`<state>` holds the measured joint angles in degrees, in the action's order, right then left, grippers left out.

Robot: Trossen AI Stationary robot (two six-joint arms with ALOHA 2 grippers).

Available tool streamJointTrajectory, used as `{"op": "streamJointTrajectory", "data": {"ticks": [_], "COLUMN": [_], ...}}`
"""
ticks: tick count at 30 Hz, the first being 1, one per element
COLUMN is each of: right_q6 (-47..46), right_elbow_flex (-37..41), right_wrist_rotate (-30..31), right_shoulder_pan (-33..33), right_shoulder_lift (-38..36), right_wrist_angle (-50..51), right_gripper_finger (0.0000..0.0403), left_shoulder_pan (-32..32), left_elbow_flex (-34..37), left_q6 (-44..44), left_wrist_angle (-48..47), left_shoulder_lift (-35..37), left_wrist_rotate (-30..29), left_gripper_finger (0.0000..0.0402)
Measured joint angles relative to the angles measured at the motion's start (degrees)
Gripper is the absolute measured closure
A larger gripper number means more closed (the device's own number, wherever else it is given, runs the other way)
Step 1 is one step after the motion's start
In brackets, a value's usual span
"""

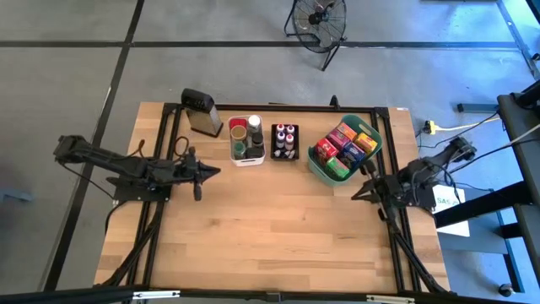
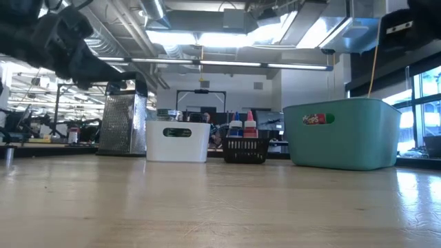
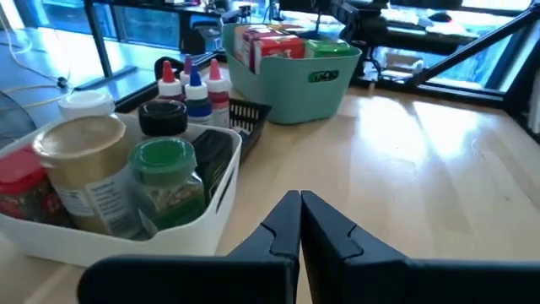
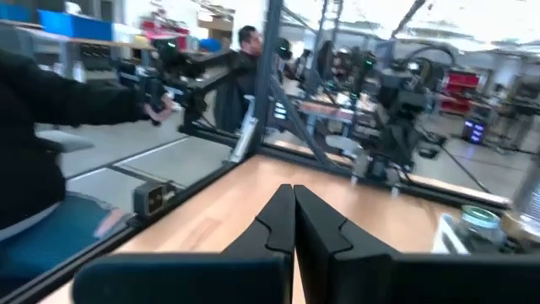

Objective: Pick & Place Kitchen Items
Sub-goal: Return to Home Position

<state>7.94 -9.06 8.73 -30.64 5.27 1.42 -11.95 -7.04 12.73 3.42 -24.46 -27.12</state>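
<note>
The kitchen items sit in three containers at the table's far side. Jars and capped bottles (image 3: 160,173) stand in the white bin (image 1: 248,157). Small capped bottles (image 1: 284,137) stand in the black tray (image 1: 285,155). Red, pink, yellow and blue boxes (image 1: 346,145) fill the teal basket (image 1: 314,165). My left gripper (image 1: 216,171) is shut and holds nothing, level above the table at its left, pointing toward the bin. My right gripper (image 1: 356,194) is shut and holds nothing at the table's right edge, near the basket's near corner.
A metal box grater (image 1: 203,114) with a black handle stands at the far left, beside the white bin. Bare wood (image 1: 270,228) spreads over the near half of the table. A fan (image 1: 318,21) stands on the floor beyond the far edge.
</note>
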Motion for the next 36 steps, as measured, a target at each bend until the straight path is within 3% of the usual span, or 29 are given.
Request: {"op": "streamJointTrajectory", "data": {"ticks": [3,6,12,18,25,30,36], "right_q6": [-0.6,-2.0,-4.3,-5.6,-7.0,-5.0,-5.2], "right_elbow_flex": [1.5,3.6,8.6,8.6,8.6,6.2,4.0], "right_wrist_rotate": [-3.5,-2.5,-4.4,-8.5,-7.6,-7.6,-7.4], "right_shoulder_pan": [2.7,5.2,9.3,11.4,12.0,12.0,12.0], "right_shoulder_lift": [-0.1,-0.1,-0.3,-0.4,-0.4,-0.8,-2.8], "right_wrist_angle": [-0.6,-2.4,-6.2,-2.4,-2.2,3.6,9.4], "right_gripper_finger": [0.0400,0.0400,0.0400,0.0400,0.0400,0.0400,0.0400], "left_shoulder_pan": [0.1,0.1,0.1,0.1,0.1,0.1,0.1], "left_elbow_flex": [3.0,6.4,6.5,6.5,6.5,6.1,2.4], "left_q6": [-0.3,-1.4,-2.0,-2.5,-4.0,-5.7,-4.5], "left_wrist_angle": [5.3,11.7,12.3,12.1,12.0,10.0,-1.9], "left_shoulder_lift": [0.9,1.6,1.8,1.9,1.9,2.6,8.7], "left_wrist_rotate": [1.5,2.6,4.9,5.5,6.3,13.3,14.7], "left_gripper_finger": [0.0398,0.0400,0.0399,0.0397,0.0399,0.0395,0.0398]}}
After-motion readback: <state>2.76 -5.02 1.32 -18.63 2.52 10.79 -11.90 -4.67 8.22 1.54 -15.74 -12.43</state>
